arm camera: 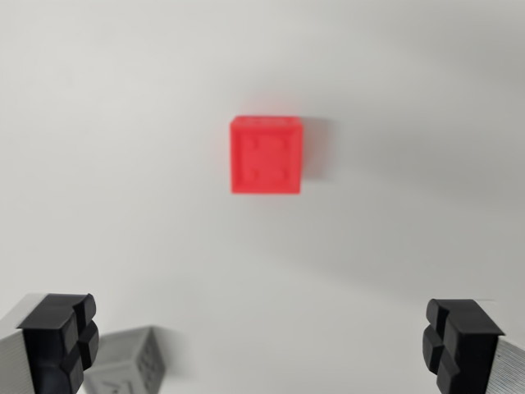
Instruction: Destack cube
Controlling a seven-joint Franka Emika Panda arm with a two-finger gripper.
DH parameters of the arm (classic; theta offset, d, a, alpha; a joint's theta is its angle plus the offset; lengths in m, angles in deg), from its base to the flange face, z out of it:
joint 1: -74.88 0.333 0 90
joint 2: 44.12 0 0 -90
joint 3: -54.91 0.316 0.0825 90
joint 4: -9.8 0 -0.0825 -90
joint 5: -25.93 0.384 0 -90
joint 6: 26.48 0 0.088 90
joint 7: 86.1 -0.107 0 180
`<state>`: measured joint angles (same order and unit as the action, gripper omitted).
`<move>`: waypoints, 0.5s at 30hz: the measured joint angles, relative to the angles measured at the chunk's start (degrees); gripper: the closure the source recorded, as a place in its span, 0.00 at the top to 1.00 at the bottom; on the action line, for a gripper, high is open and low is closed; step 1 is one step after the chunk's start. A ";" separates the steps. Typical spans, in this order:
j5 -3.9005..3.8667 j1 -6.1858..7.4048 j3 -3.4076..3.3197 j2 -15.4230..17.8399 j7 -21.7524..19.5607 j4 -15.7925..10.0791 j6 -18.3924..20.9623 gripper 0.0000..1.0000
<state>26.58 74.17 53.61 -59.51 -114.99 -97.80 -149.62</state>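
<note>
Looking down, you see a big white surface that fills the whole wrist view. The end effector comes next in size. Its two black fingertips sit far apart at the bottom corners, spread wide, with nothing between them. Then comes the red cube. It sits alone on the surface, near the middle of the view and a little high, well apart from the fingers. It looks blurry. Smallest in view is the gray cube, peeking in at the bottom on the wrist view's left, just beside the left fingertip. Most of it is cut off by the edge.

The two cubes sit apart, so the stack looks undone already.

Be careful here. The gray cube is very near that fingertip. If you move down or sideways, the finger could bump it and push it away. If you go for the red cube, aim well, because a blurry view can fool you.
</note>
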 joint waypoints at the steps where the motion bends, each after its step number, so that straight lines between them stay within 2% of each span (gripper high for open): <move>1: 0.00 0.00 0.00 0.22 -0.01 0.22 0.46 1.00; 15: -0.04 0.00 -0.01 2.05 -0.07 2.72 4.72 1.00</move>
<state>26.54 74.17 53.60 -57.46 -115.05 -95.08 -144.89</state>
